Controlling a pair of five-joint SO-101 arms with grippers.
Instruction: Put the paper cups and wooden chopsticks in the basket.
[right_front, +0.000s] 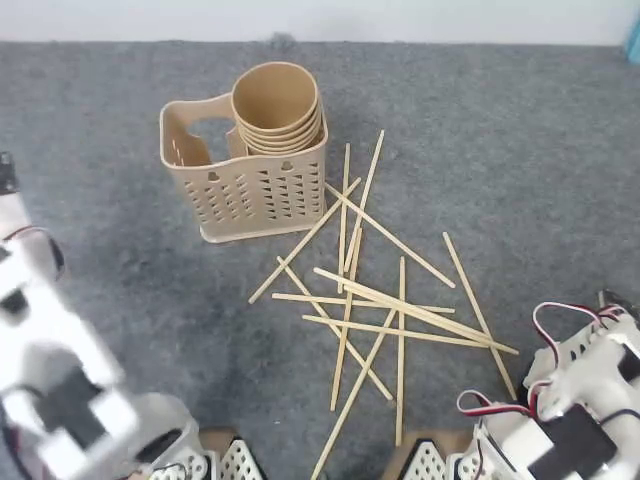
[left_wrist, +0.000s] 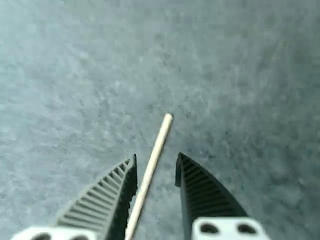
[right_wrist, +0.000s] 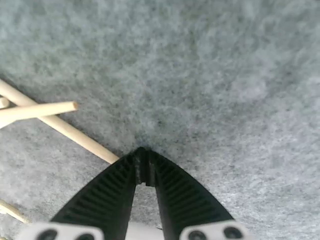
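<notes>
A stack of brown paper cups (right_front: 277, 105) stands in the right half of the beige perforated basket (right_front: 243, 190). Several wooden chopsticks (right_front: 380, 300) lie criss-crossed on the grey carpet in front of it and to its right. My left gripper (left_wrist: 155, 165) is open just above the carpet, and one chopstick (left_wrist: 152, 160) lies between its fingers without touching either. My right gripper (right_wrist: 144, 155) is shut and holds nothing, its tips just past a chopstick (right_wrist: 65, 130) crossed by another (right_wrist: 37, 111). The left arm (right_front: 60, 400) is at the near left, the right arm (right_front: 590, 410) at the near right.
The basket's left half (right_front: 195, 140) holds nothing. Grey carpet (right_front: 520, 150) covers the table, with open room on the left and far right. Red and black wires (right_front: 560, 320) loop above the right arm.
</notes>
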